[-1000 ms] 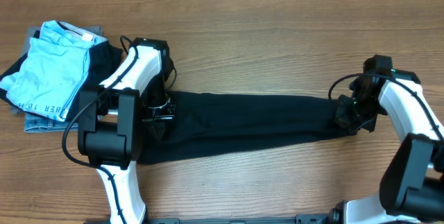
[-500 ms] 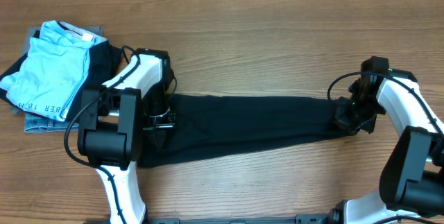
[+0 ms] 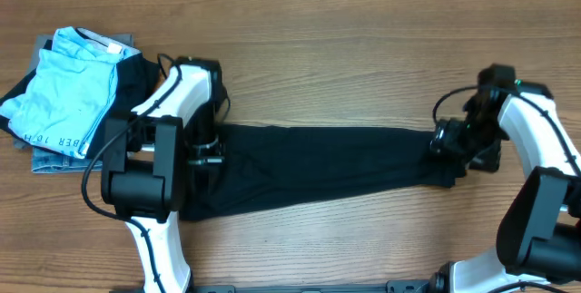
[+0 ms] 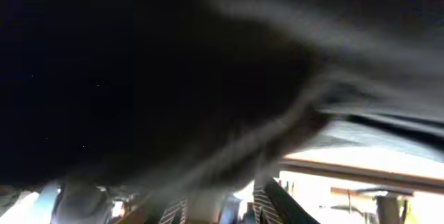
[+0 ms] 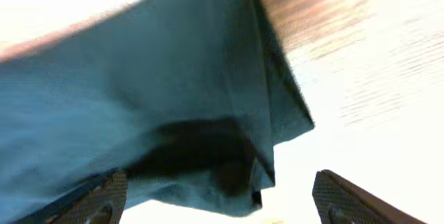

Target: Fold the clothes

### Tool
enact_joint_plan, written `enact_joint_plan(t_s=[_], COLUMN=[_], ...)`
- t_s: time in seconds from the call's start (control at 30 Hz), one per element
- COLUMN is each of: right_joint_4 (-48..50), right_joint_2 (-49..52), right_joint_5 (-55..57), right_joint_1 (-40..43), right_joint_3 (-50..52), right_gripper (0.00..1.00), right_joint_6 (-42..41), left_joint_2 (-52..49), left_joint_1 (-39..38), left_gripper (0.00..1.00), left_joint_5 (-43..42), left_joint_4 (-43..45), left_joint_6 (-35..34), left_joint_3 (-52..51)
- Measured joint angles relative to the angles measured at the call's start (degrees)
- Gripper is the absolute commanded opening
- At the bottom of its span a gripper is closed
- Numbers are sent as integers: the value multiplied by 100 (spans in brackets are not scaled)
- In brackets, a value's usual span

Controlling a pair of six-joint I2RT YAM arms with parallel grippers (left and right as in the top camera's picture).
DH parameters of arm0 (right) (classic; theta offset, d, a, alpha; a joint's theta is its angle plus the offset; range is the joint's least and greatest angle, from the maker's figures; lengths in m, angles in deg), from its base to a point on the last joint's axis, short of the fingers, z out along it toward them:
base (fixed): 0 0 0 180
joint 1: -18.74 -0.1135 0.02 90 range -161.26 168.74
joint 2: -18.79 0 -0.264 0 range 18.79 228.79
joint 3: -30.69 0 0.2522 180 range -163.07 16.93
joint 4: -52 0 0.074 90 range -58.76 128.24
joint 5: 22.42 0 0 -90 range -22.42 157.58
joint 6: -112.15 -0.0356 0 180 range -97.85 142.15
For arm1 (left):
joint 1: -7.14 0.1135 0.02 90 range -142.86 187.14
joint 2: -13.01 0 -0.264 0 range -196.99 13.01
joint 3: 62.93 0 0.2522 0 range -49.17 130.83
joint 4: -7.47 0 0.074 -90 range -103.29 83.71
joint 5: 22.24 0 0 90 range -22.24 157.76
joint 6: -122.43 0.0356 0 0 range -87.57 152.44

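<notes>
The clothes (image 3: 318, 161), a black T-shirt folded into a long narrow strip, lie stretched left to right across the wooden table (image 3: 363, 48). My left gripper (image 3: 201, 157) hovers over the strip's left end. In the left wrist view dark fabric (image 4: 139, 64) fills nearly everything, and the gripper (image 4: 220, 210) shows two fingers apart at the bottom edge. My right gripper (image 3: 447, 143) is over the strip's right end. In the right wrist view it (image 5: 225, 200) stands wide open, and the cloth's corner (image 5: 159, 92) lies loose on the table between the fingers (image 5: 104, 196).
A pile of folded garments sits at the far left: a light blue one with dark lettering (image 3: 68, 89) on top, a grey-blue denim-like piece (image 3: 50, 159) beneath. The table's back edge runs along the top of the overhead view.
Both grippers have opened and let go of the strip's ends. The right gripper has shifted slightly up and right; the strip's right end now rests on the table.
</notes>
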Motion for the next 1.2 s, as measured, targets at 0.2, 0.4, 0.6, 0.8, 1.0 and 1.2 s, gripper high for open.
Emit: enact_joint_plan(t_s=[0.2,0.4,0.6,0.8,1.0,1.2], right_joint_4=[-765,-1156,-1329,-1364,-931,4], right_joint_2=[11,11,13,13,13,13], right_joint_5=[2,-269,-629,-861,-1344,-1947], right_joint_1=[-2,-2,-2,-2,-125,-522], right_joint_3=[-979,-1196,-1196,-1126,-654,-286], right_gripper=[91,86,31,6,4,4], right_joint_6=[0,2,0,-39,-184,-295], left_joint_2=[59,350,356,356,356,356], left_joint_1=[0,0,0,0,0,0], left_gripper=[46,43,45,46,45,41], left_joint_5=[68,-669,-1502,-1641,-1672,-1674], left_joint_4=[-387,-341,-208,603,1099,1530], left_joint_6=[-118,236,1067,1279,1300,1272], left_joint_3=[1733,2376,2229,1617,1119,1086])
